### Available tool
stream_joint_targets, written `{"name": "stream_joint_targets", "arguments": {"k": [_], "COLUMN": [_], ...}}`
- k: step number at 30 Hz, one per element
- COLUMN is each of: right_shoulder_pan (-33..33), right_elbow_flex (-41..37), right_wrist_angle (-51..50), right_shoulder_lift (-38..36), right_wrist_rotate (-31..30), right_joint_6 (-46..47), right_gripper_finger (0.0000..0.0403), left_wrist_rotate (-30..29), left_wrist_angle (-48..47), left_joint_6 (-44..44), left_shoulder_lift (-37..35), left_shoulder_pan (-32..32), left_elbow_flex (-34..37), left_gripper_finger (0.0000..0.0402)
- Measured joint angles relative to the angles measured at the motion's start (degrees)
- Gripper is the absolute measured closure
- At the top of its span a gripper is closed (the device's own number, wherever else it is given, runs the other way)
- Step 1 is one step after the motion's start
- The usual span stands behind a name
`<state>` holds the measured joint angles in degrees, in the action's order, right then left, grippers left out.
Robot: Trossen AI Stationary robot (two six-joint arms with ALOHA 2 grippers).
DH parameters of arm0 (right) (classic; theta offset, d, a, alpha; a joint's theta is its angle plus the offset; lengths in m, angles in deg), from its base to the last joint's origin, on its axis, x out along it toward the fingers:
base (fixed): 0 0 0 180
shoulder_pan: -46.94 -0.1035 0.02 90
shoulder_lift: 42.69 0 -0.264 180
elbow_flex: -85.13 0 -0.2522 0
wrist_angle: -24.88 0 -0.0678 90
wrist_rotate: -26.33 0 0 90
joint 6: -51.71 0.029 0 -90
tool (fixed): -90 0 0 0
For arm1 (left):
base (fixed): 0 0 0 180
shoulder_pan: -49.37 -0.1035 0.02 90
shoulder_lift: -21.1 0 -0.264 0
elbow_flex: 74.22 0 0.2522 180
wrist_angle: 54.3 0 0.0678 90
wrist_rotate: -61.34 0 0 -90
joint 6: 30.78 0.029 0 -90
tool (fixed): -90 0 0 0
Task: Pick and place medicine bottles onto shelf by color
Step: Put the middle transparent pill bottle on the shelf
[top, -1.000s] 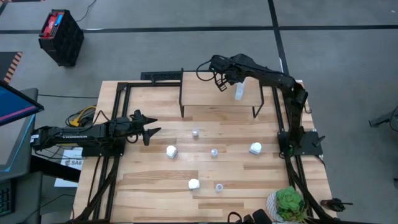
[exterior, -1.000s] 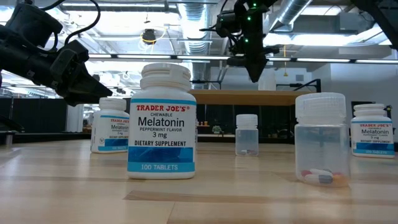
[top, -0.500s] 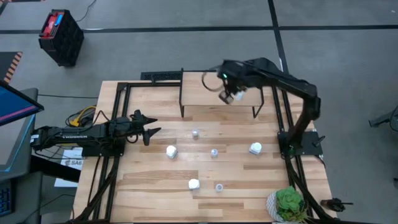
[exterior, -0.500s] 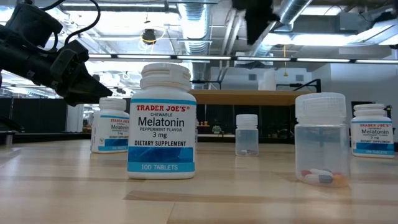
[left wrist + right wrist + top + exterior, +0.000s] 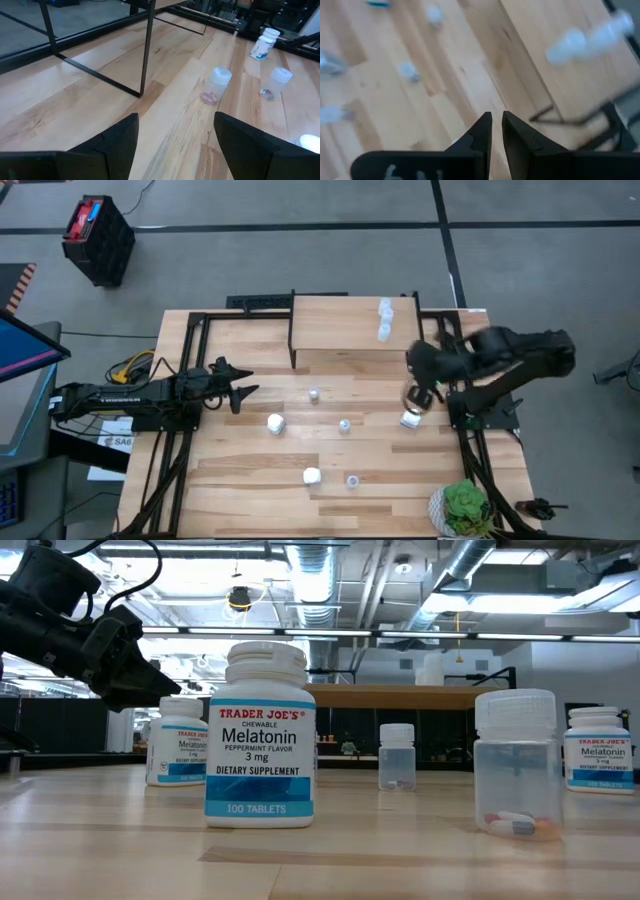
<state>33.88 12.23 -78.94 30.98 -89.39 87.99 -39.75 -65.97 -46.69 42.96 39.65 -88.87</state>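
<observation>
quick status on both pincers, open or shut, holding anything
Left pincer: open, holding nothing, hovering over the left side of the light wooden table.
Right pincer: nearly shut, fingers a thin slit apart, nothing between them.

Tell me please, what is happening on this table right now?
A two-armed robot is sorting small medicine bottles onto a low wooden shelf. Two clear bottles stand on the shelf near its right end. The right gripper, nearly shut and holding nothing, hangs over a white bottle on the table. The left gripper waits open at the table's left side. Five other bottles stand on the table.
</observation>
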Motion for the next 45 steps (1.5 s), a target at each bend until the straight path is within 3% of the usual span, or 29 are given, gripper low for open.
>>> {"name": "stream_joint_targets", "arguments": {"k": [5, 9, 15, 25, 36, 40, 45], "right_shoulder_pan": [-8.07, -12.5, -15.43, -14.51, -9.22, -6.56, -4.43], "right_elbow_flex": [-19.66, -33.68, -44.43, -45.88, -45.43, -41.62, -37.12], "right_wrist_angle": [2.69, 12.86, 34.26, 53.63, 72.92, 72.01, 72.29], "right_shoulder_lift": [-11.03, -17.13, -18.85, -10.09, 0.66, 3.02, 5.04], "right_wrist_rotate": [-5.03, -5.02, -4.88, -5.88, -5.79, -5.27, 0.66], "right_joint_6": [19.45, 30.56, 23.65, 9.19, -5.74, -8.23, -12.43], "right_gripper_finger": [0.0337, 0.0337, 0.0337, 0.0337, 0.0337, 0.0337, 0.0332], "left_wrist_rotate": [-0.02, -0.08, -0.12, -0.06, -0.06, -0.05, -0.02], "left_wrist_angle": [0.0, 0.02, 0.02, 0.0, 0.0, 0.0, 0.0], "left_joint_6": [-0.02, -0.01, 0.1, 5.51, 6.23, 6.21, 6.21], "left_shoulder_lift": [0.0, -0.01, 0.0, 0.0, 0.0, 0.0, 0.0], "left_shoulder_pan": [0.0, 0.0, 0.0, -0.02, -0.02, 0.0, 0.0], "left_elbow_flex": [0.0, 0.0, 0.0, 0.0, -0.02, 0.0, 0.0], "left_gripper_finger": [0.0155, 0.0155, 0.0155, 0.0155, 0.0155, 0.0155, 0.0155]}}
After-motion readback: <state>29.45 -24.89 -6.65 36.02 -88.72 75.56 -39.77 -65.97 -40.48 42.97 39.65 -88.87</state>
